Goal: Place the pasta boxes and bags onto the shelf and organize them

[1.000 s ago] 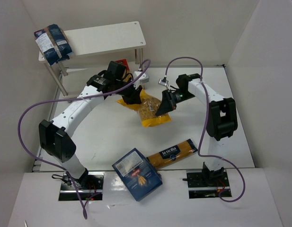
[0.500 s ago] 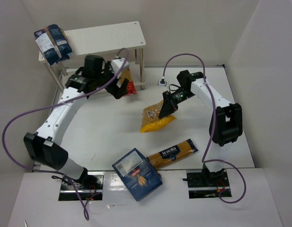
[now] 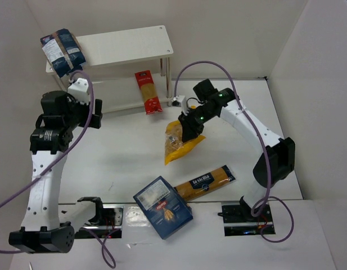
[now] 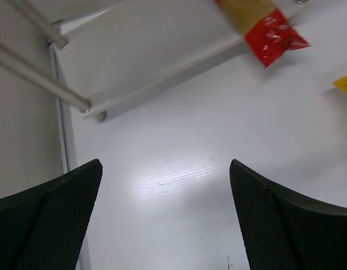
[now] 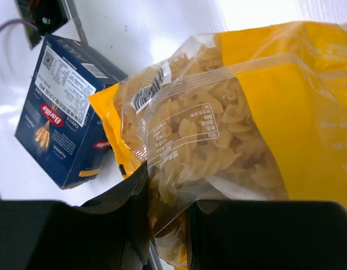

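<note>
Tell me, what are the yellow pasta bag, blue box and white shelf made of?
The yellow pasta bag looks like thin glossy plastic film: it creases, and pasta shows through its clear window. The blue box seems printed cardboard, with crisp flat faces. The white shelf has matte boards, perhaps painted wood, on thin metal-looking legs.

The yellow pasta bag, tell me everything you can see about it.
The yellow pasta bag is glossy plastic, yellow with a clear window showing pale spiral pasta, plus a barcode and printed label. Full and crinkled, it hangs tilted, pinched near one end by the right hand. Whether its lower end rests on anything is unclear.
</note>
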### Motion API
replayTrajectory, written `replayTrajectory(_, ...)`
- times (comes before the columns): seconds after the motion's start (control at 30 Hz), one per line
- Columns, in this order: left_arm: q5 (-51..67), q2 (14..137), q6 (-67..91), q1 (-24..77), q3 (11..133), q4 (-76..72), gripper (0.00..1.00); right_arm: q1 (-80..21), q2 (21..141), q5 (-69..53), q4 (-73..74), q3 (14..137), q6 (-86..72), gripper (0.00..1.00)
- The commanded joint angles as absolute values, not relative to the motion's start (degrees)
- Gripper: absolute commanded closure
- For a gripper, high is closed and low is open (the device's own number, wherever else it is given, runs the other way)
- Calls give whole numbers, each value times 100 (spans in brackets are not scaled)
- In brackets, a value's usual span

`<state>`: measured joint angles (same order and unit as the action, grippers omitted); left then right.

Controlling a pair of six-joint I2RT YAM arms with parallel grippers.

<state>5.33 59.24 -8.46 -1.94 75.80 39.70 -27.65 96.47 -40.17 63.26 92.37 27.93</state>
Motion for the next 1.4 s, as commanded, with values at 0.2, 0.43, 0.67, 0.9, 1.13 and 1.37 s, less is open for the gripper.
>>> replayTrajectory(0.2, 176, 4832, 0, -1198, 6857, 4034, 1, -4148, 8991, -1753, 4999, 9668, 2413, 100)
replayTrajectory(0.43, 96, 4228, 141, -2114, 6267, 3753, 1, -5273, 8991, 581, 3965, 9519, 2584, 100)
replayTrajectory(0.67, 580, 3581, 141, -3266, 5726, 3674, 1, -5484, 9216, 1780, 2646, 9326, 2646, 100)
replayTrajectory(0.9, 756, 3193, 141, -3858, 5625, 3588, 1, -5484, 9384, 2109, 1400, 8761, 2621, 100)
replayTrajectory(1.13, 784, 3125, 141, -3911, 5511, 3507, 1, -5484, 9641, 2171, 660, 8661, 2593, 100)
replayTrajectory(1.37, 896, 2772, 141, -3911, 5440, 3454, 1, -5505, 9853, 2189, 493, 8995, 2611, 100)
